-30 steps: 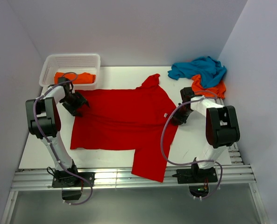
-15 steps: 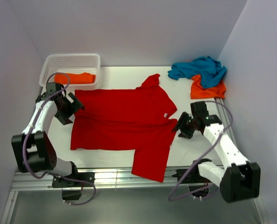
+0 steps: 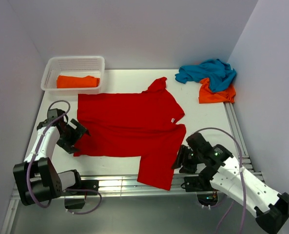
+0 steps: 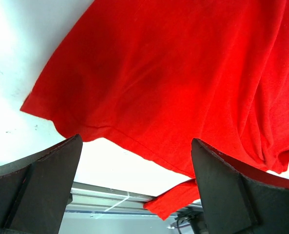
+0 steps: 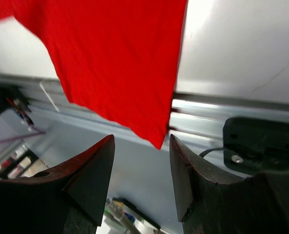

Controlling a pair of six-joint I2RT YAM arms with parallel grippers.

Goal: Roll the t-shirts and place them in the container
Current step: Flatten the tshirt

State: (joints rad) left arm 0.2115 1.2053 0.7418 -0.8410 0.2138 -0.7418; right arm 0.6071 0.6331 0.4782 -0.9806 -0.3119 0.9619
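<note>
A bright red t-shirt [image 3: 129,122] lies spread flat on the white table, one sleeve [image 3: 156,170] hanging over the near edge. My left gripper [image 3: 78,134] is open at the shirt's near left corner, and the hem [image 4: 134,139] runs between its fingers without being pinched. My right gripper [image 3: 179,160] is open beside the hanging sleeve; its tip [image 5: 156,139] dangles just beyond the fingers. An orange t-shirt [image 3: 77,81] lies rolled in the white basket [image 3: 73,59]. A teal t-shirt [image 3: 207,70] sits crumpled on another orange one [image 3: 215,93] at the back right.
Aluminium rails [image 3: 110,184] line the table's near edge, another rail [image 3: 234,126] runs along the right side. Grey walls close in the back and both sides. The right arm's base and cable [image 5: 261,141] sit close to the right gripper.
Both arms have swung from the shirt's left and right sides toward the near edge. Both grippers have opened wider. The red shirt lies where it was.
</note>
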